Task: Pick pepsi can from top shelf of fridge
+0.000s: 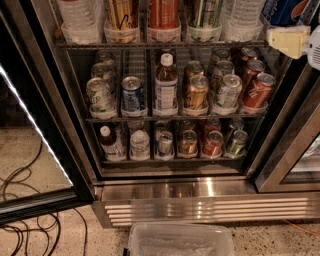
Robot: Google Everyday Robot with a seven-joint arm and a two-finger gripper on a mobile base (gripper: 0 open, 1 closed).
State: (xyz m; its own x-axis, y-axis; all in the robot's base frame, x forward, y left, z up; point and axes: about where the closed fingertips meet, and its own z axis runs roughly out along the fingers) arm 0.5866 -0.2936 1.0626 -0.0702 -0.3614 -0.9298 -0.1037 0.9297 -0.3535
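The fridge [200, 186] stands open, with a dark interior and three wire racks. The top shelf [160, 45] runs across the upper part of the view. The pepsi can [286, 10], deep blue with a red and white logo, stands at the shelf's far right and is cut off by the top edge of the view. My gripper [286, 42], cream and white, comes in from the right edge. It is just below and in front of the pepsi can, at the height of the shelf's front rail, and hides the can's base.
The top shelf also holds water bottles [80, 20] and gold, orange and green cans. A blue-and-silver can [132, 93] stands on the middle rack among cans and a bottle. The glass door [35, 125] hangs open at left. Cables [25, 225] lie on the floor. A clear bin [180, 242] is in front.
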